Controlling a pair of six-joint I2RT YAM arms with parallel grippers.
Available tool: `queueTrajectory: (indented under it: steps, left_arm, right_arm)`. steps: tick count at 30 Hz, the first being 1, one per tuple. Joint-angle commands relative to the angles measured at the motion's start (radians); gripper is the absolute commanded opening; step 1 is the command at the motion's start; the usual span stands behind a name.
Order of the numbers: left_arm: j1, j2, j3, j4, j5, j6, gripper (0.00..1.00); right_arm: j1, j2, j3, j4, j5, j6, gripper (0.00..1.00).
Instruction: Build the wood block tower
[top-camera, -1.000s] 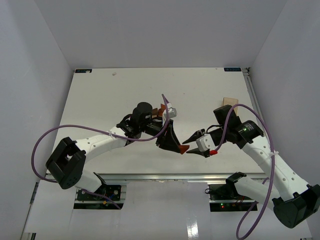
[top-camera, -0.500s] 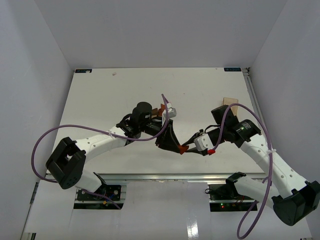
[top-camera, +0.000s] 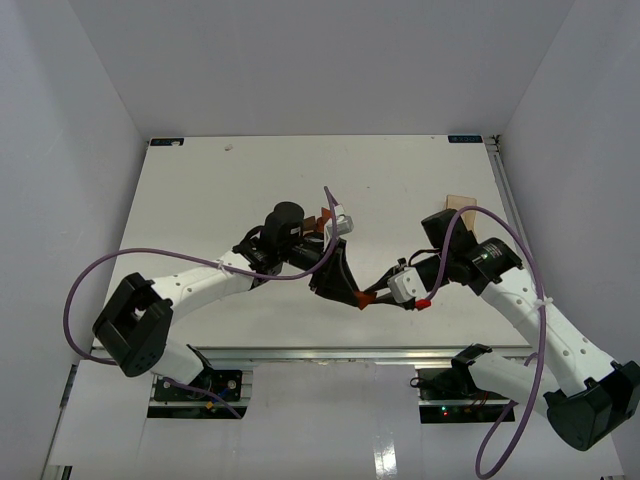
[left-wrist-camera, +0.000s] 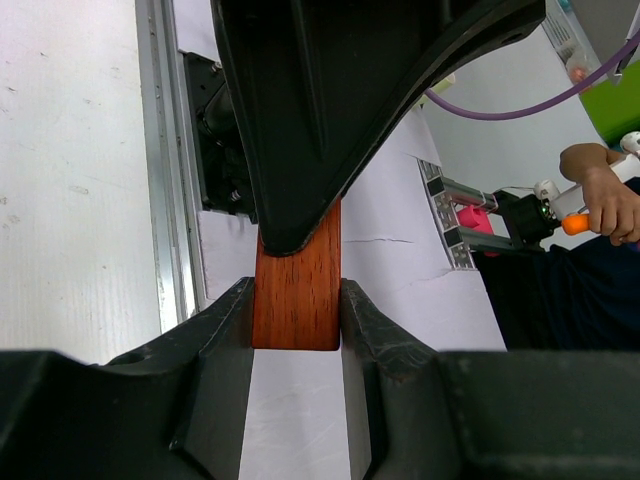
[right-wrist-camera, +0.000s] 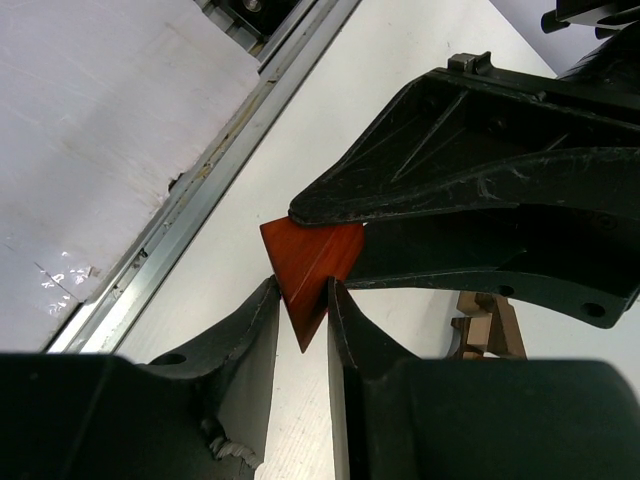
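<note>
While passing between arms near the middle of the table's near edge, reddish wedge: left gripper and right gripper both clamped on it. Free one only once the other grips squarely. Tower blocks lie mid-table.

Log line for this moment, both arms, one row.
phase: block handover | left gripper: shut on red wedge | right gripper: shut on same wedge | brown blocks: on table beyond
</note>
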Motion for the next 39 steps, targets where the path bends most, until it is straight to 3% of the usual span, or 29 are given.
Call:
queueTrajectory:
  steps: [1,3,9,18,25,28,31,39]
  left_arm:
    - [0.002,-0.020,0.060,0.038,-0.024,0.019,0.32]
    - [0.002,-0.030,0.061,0.031,-0.042,0.026,0.48]
    - [0.002,-0.060,0.067,0.006,-0.088,0.068,0.61]
    - [0.020,-0.113,0.065,-0.020,-0.191,0.106,0.68]
    - [0.046,-0.330,0.009,-0.108,-0.514,0.258,0.70]
    - [0.044,-0.500,-0.100,-0.094,-0.715,0.339,0.68]
    - [0.037,-0.628,-0.224,-0.047,-0.830,0.464,0.67]
    - [-0.040,-0.654,-0.304,-0.015,-0.834,0.668,0.64]
  right_arm:
    - [0.013,0.004,0.038,-0.020,-0.039,0.022,0.15]
    - [0.013,0.003,0.038,-0.019,-0.039,0.028,0.14]
    - [0.013,0.000,0.037,-0.019,-0.043,0.043,0.08]
    - [0.013,-0.014,0.034,-0.018,-0.034,0.065,0.08]
    - [0.013,-0.010,0.026,0.001,0.008,0.177,0.08]
    - [0.010,0.010,0.028,0.050,0.024,0.318,0.08]
    - [0.008,0.044,0.035,0.125,0.046,0.479,0.08]
    - [0.002,0.172,0.162,0.234,0.074,0.777,0.08]
